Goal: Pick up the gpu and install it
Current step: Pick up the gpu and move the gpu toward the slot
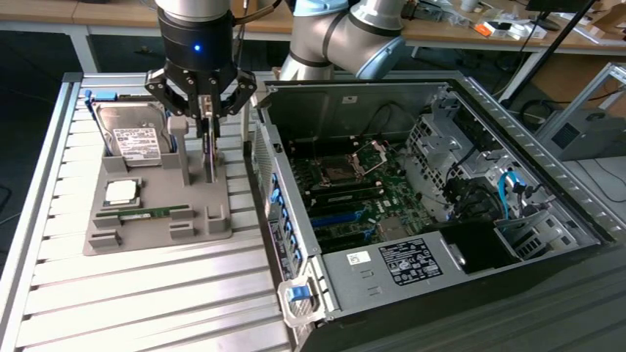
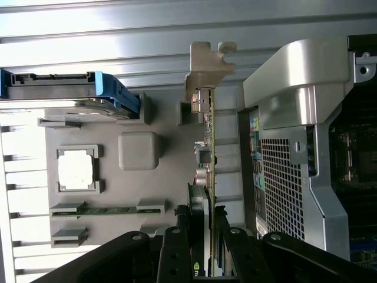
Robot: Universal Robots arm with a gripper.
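On the exterior view I see the fingers (image 1: 231,95) closed on the top edge of the gpu (image 1: 210,158), which stands upright in the grey holder (image 1: 157,227) beside the open case (image 1: 323,286). On the wrist view, the fingers (image 2: 177,247) clamp the gpu (image 2: 208,141) edge-on.

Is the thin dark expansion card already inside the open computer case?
No, the thin dark card stands on edge in the grey tray outside the open computer case.

This is a robotics lab or workshop. A robot arm (image 1: 333,37) stands over a ribbed metal table (image 1: 146,293) bearing an open computer case (image 1: 342,110) and a parts holder (image 1: 157,235). Cluttered wooden benches (image 1: 39,11) line the back.
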